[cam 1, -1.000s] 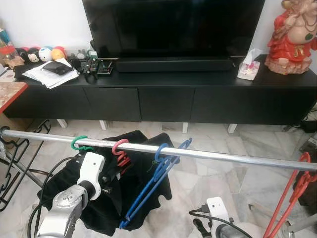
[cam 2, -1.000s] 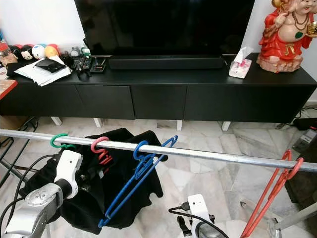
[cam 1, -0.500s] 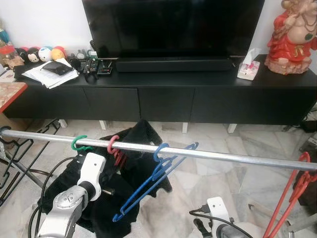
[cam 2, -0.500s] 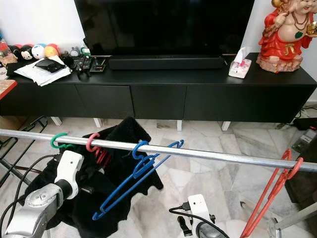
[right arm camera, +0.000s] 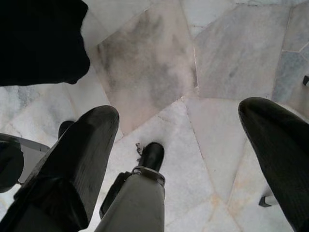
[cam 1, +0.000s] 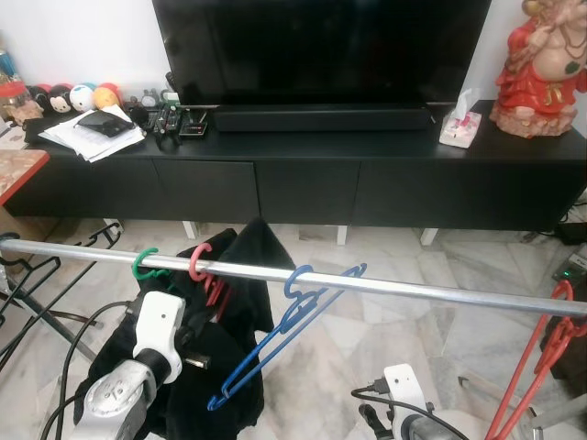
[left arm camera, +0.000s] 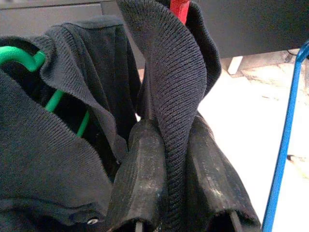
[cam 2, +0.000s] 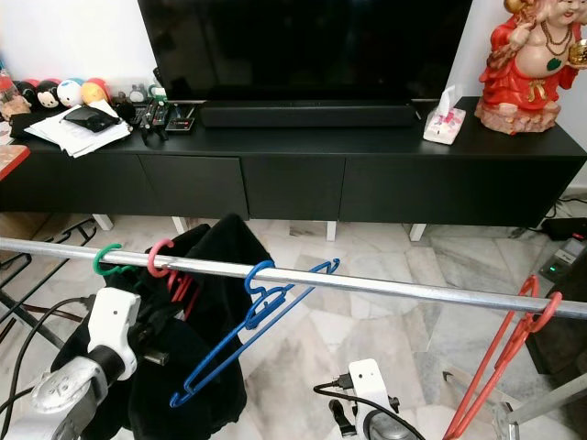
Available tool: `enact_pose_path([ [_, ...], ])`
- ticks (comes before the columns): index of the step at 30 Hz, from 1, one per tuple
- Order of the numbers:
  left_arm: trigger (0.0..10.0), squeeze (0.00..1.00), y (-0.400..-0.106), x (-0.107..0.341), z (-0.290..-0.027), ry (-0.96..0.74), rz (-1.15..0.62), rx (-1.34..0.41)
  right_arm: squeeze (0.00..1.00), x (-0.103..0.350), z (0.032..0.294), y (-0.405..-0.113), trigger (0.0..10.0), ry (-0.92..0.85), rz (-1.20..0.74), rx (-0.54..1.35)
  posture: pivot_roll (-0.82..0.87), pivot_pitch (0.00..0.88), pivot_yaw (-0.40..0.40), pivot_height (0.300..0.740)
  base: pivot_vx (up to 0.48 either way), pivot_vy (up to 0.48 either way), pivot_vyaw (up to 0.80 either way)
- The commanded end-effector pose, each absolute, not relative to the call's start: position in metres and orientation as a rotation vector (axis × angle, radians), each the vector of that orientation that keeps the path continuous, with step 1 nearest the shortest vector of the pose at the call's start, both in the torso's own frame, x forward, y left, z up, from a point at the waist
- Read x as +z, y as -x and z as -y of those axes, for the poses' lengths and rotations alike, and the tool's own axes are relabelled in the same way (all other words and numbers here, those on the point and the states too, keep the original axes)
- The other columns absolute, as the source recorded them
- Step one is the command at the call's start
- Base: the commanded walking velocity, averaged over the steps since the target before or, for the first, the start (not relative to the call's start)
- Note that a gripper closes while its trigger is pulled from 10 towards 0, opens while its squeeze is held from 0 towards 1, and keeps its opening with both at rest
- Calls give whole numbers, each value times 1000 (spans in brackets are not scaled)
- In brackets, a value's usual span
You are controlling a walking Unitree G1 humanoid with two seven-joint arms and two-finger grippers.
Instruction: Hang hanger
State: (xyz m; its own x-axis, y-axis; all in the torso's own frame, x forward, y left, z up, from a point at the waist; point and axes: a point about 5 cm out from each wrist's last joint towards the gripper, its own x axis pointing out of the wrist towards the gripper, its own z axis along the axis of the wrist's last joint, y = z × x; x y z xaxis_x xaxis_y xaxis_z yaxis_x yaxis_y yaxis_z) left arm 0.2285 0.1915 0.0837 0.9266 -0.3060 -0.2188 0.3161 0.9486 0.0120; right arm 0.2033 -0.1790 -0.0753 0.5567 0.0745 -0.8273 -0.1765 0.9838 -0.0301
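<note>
Left to right along my steel rail (cam 1: 431,291): green hanger (cam 1: 143,265), red hanger (cam 1: 200,267) carrying the black knit garment (cam 1: 240,302), blue hanger (cam 1: 295,312) tilted. Left gripper (left arm camera: 176,159) pinches a garment fold tight. Right gripper (right arm camera: 178,145) gapes wide, holding nothing, low over marble. Risk: tugging cloth unhooks red hanger.

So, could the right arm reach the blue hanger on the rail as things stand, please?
Probably yes: the right gripper hangs open and low over bare floor, and the blue hanger dangles free on the rail above it, beside the black garment.
</note>
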Motion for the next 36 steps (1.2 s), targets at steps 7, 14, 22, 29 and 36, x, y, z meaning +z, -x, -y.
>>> enact_pose_path([
  [7, 10000, 0, -200, 89, -198, -163, -208, -322, 0, -76, 179, -202, 10000, 114, -979, 154, -13, 0, 32, 740, 0, 0, 0],
  [14, 10000, 0, -183, 71, -201, -157, -260, -243, 0, -77, 178, -201, 10000, 116, -980, 157, -12, 0, 33, 740, 0, 0, 0],
  [22, 10000, 0, -178, 58, -206, -118, -230, -17, 0, -77, 179, -200, 10000, 117, -982, 155, -17, 0, 36, 740, 0, 0, 0],
  [29, 10000, 0, -182, 61, -207, -116, -208, -10, 0, -78, 179, -199, 10000, 120, -985, 156, -17, 0, 37, 740, 0, 0, 0],
  [36, 10000, 0, -186, 61, -202, -109, -185, -14, 0, -78, 179, -198, 10000, 119, -987, 157, -21, 0, 39, 740, 0, 0, 0],
])
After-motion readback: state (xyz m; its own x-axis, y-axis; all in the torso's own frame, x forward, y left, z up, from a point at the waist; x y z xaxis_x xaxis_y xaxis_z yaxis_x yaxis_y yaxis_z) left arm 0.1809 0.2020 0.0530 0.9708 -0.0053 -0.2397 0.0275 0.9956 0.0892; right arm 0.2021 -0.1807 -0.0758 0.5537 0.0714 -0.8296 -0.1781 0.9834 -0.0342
